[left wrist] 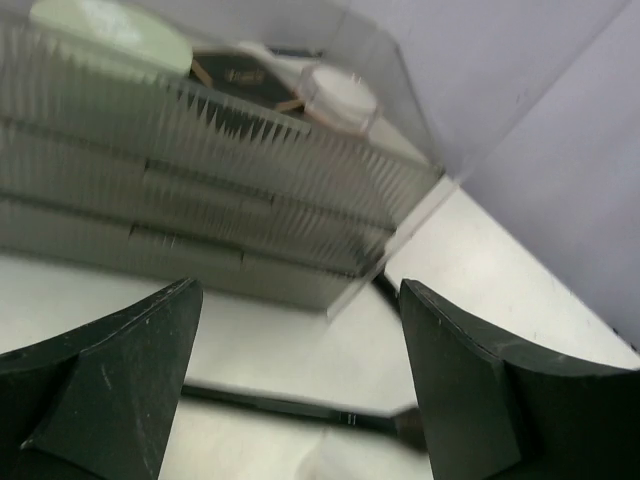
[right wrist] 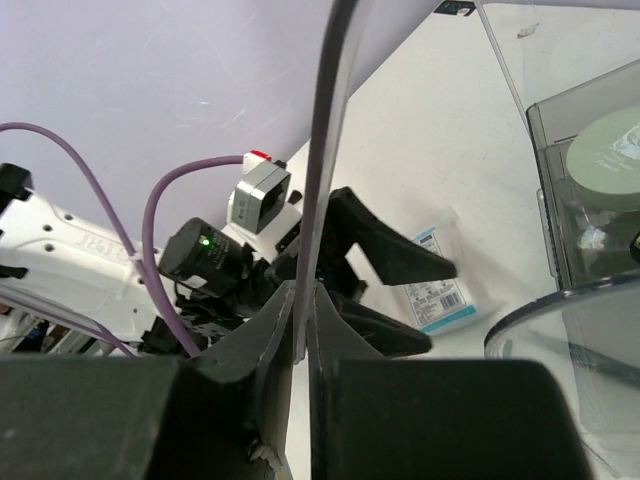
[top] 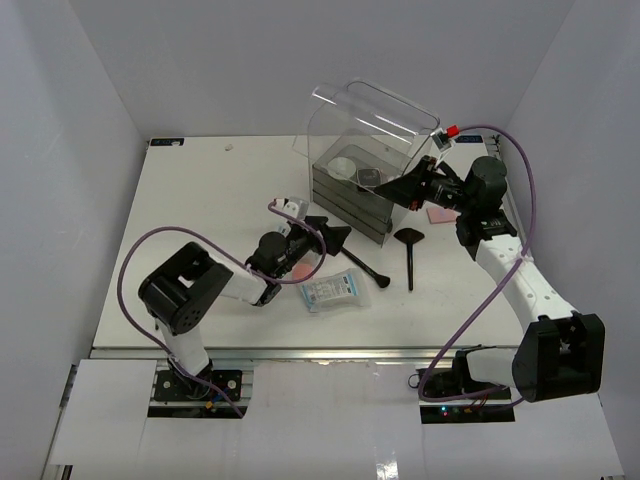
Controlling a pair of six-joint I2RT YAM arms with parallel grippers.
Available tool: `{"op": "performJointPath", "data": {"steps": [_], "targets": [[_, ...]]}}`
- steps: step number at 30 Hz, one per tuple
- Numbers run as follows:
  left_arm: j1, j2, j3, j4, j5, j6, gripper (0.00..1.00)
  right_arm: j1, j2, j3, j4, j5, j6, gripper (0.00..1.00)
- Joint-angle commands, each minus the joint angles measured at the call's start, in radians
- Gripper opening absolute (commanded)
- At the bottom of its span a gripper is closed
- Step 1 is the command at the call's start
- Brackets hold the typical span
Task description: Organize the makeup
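On white table, box holds pads; right pincer clamps lid, left pincer apart.

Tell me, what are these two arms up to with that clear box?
The right gripper is shut on the edge of the clear lid, holding the box open. The left gripper is open and empty, hanging over the table in front of the box. A fan-headed brush, a second brush, a sachet and a pink square puff lie outside it.
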Motion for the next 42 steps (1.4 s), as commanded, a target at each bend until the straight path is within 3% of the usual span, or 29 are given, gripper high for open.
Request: {"op": "performJointPath", "data": {"steps": [1, 7, 12, 16, 21, 25, 31, 35, 42], "targets": [[0.002, -0.203, -0.065, -0.143, -0.064, 0.012, 0.91, 0.015, -0.073, -0.006, -0.076, -0.038, -0.162, 0.19], [0.024, -0.443, 0.001, -0.566, -0.136, 0.027, 0.98, 0.015, -0.113, -0.013, -0.367, 0.024, -0.404, 0.52], [0.081, -0.584, 0.09, -0.874, -0.095, 0.012, 0.98, 0.01, -0.143, -0.034, -0.572, 0.107, -0.556, 0.69], [0.161, -0.646, 0.115, -1.033, 0.031, -0.036, 0.98, 0.003, -0.168, -0.057, -0.658, 0.159, -0.654, 0.76], [0.263, -0.668, 0.115, -1.113, 0.201, -0.078, 0.98, -0.014, -0.188, -0.073, -0.723, 0.207, -0.736, 0.8], [0.283, -0.661, 0.09, -1.102, 0.282, -0.109, 0.98, -0.041, -0.194, -0.086, -0.751, 0.16, -0.806, 0.8], [0.3, -0.587, 0.054, -1.0, 0.419, -0.169, 0.98, -0.115, -0.22, -0.109, -0.766, -0.137, -1.024, 0.76], [0.3, -0.508, 0.058, -0.886, 0.482, -0.258, 0.93, -0.157, -0.211, -0.136, -0.729, -0.285, -1.107, 0.67], [0.297, -0.312, 0.056, -0.601, 0.534, -0.47, 0.86, -0.245, -0.16, -0.19, -0.598, -0.422, -1.056, 0.59]]}}
